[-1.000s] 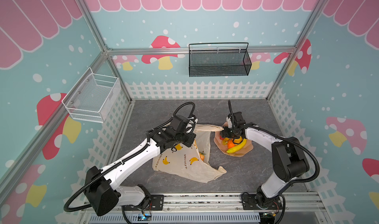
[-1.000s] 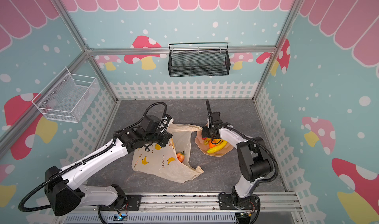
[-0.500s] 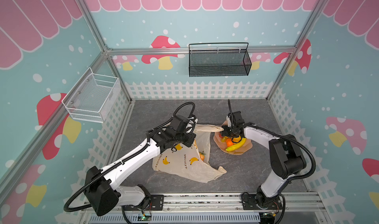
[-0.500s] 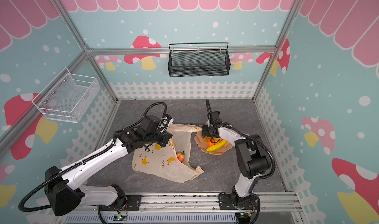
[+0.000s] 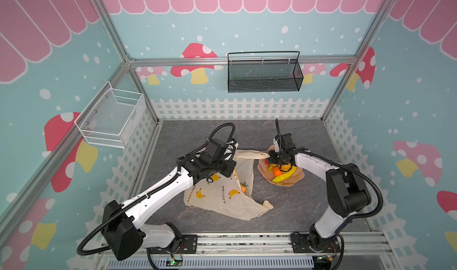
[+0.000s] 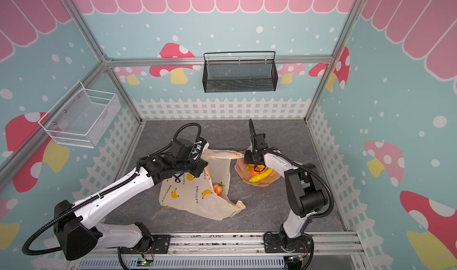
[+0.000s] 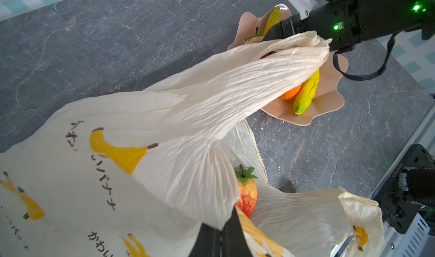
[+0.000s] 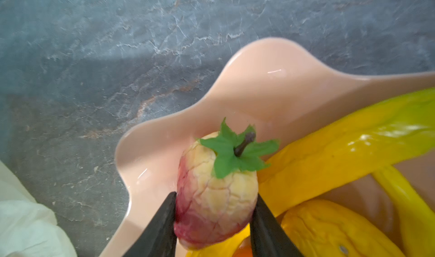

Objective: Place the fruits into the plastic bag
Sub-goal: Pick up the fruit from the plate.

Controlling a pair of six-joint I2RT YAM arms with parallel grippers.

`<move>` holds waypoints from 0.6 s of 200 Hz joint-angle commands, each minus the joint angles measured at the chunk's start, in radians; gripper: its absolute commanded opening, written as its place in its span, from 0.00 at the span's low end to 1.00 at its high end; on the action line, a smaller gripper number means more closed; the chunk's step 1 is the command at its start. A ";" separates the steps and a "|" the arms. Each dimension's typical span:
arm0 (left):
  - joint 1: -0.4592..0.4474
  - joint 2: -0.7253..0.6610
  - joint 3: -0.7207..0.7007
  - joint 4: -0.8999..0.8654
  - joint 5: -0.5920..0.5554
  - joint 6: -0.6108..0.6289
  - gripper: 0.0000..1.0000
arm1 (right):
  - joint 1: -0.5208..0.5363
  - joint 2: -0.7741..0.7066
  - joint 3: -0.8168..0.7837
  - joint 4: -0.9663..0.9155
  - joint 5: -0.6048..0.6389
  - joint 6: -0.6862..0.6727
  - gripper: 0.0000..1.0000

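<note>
Since it narrowed, the right gripper (image 8: 215, 211) pinches a strawberry (image 8: 219, 185).

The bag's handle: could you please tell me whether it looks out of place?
Yes. The bag's handle is stretched out over the plate's rim and seems to touch the right gripper, whose jaws touch both sides of a strawberry there. It could snag. Nothing looks spilled or damaged.

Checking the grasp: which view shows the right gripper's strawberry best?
Right wrist: the strawberry sits large inside the right gripper. Both top views show a red speck; left wrist, its leafy top beyond the plastic bag.
</note>
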 commanded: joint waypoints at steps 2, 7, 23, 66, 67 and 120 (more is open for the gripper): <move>0.007 -0.001 0.003 0.008 0.004 -0.002 0.00 | -0.004 -0.054 -0.015 -0.003 -0.004 -0.007 0.43; 0.007 0.000 0.003 0.008 0.004 -0.003 0.00 | -0.004 -0.063 -0.016 -0.003 -0.004 -0.007 0.43; 0.007 0.002 0.003 0.009 0.004 -0.001 0.00 | -0.004 -0.085 -0.018 -0.008 -0.001 -0.009 0.43; 0.006 0.002 0.006 0.008 0.002 0.000 0.00 | -0.010 -0.169 -0.026 -0.042 0.022 -0.014 0.42; 0.007 0.003 0.005 0.008 0.002 0.000 0.00 | -0.010 -0.172 -0.027 -0.043 0.022 -0.014 0.42; 0.006 0.013 0.011 0.010 0.009 0.001 0.00 | -0.037 -0.247 -0.049 -0.079 0.035 -0.023 0.41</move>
